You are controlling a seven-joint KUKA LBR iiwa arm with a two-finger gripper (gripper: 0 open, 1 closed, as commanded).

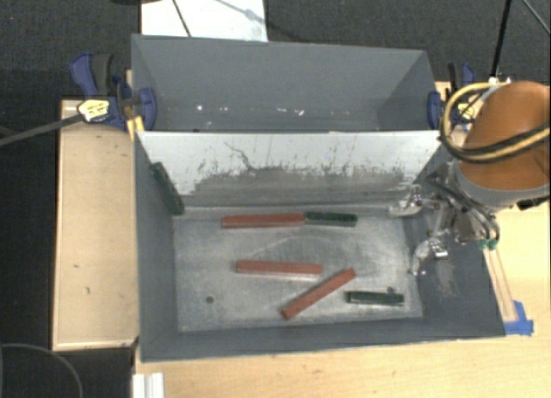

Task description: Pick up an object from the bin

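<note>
While the gripper (428, 254) hangs close beside the bin's right wall (456, 301) — its opening cannot be told — a descent may scrape it.

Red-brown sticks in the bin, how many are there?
3 red-brown sticks: one farthest back, one in the middle, one slanted nearest the front. None appear hidden.

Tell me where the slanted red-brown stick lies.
In the camera view, the slanted red-brown stick lies front right, just left of a short dark green stick.
</note>
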